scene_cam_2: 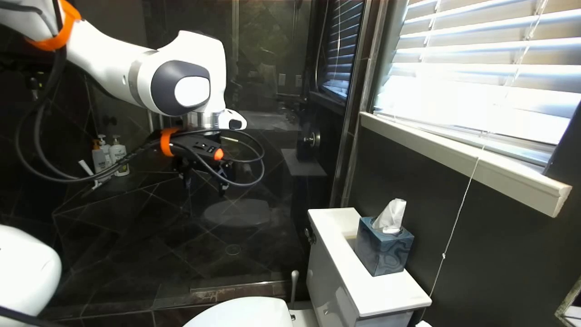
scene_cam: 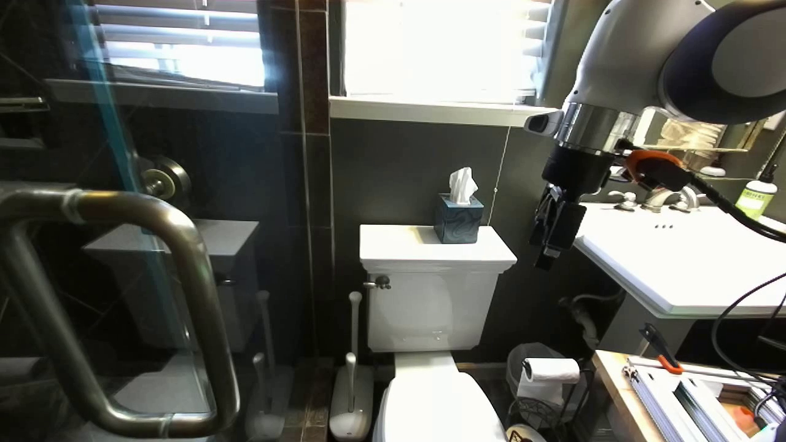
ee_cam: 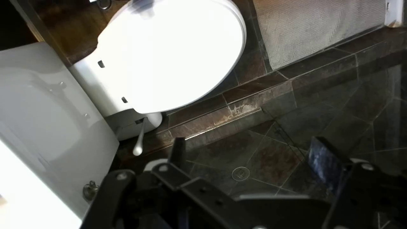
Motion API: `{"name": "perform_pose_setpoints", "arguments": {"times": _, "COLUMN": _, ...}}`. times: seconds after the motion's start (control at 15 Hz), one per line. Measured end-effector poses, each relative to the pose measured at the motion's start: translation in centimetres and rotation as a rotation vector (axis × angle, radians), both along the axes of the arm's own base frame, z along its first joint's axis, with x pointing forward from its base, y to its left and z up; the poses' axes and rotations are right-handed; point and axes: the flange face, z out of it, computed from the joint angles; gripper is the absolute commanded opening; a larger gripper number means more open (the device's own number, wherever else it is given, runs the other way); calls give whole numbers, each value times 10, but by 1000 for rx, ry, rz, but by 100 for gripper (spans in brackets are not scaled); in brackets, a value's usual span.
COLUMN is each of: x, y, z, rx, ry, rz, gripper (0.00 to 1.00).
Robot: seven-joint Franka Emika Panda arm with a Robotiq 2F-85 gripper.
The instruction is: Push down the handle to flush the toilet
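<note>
The white toilet (scene_cam: 430,307) stands against the dark wall, with its tank and closed lid also showing in the wrist view (ee_cam: 54,95). The handle (scene_cam: 377,282) is a small dark metal lever at the tank's upper front corner. It shows small in an exterior view (scene_cam_2: 310,235). In the wrist view, the handle (ee_cam: 90,190) lies left of my jaws, partly hidden by the gripper's linkage. My gripper (scene_cam: 549,252) hangs pointing down, above and apart from the toilet and handle. In the wrist view, the gripper (ee_cam: 249,157) has its fingers wide apart with nothing between them.
A blue tissue box (scene_cam: 459,218) stands on the tank lid. A white sink (scene_cam: 675,258) is beside the arm. A glass door with a curved metal bar (scene_cam: 202,294) stands by the toilet. Toilet brushes (scene_cam: 351,393) stand below the handle. Cables loop around the gripper.
</note>
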Motion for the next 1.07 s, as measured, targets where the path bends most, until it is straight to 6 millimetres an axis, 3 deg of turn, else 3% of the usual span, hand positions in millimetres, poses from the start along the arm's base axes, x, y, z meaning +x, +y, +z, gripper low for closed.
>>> {"name": "perform_pose_setpoints", "arguments": {"times": 0.27, "x": 33, "y": -7, "z": -8, "rx": -14, "ry": -40, "rz": -177, "gripper": 100}}
{"name": "perform_pose_setpoints", "arguments": {"times": 0.6, "x": 95, "y": -17, "z": -46, "rx": -52, "ry": -130, "rz": -426, "gripper": 98}}
{"name": "perform_pose_setpoints", "arguments": {"times": 0.67, "x": 107, "y": -22, "z": -55, "rx": -56, "ry": -135, "rz": -476, "gripper": 74}}
{"name": "perform_pose_setpoints", "arguments": {"times": 0.8, "x": 129, "y": -38, "z": -71, "rx": -63, "ry": -141, "rz": -582, "gripper": 70}}
{"name": "perform_pose_setpoints", "arguments": {"times": 1.07, "x": 167, "y": -75, "z": -98, "rx": -96, "ry": -142, "rz": -792, "gripper": 39}}
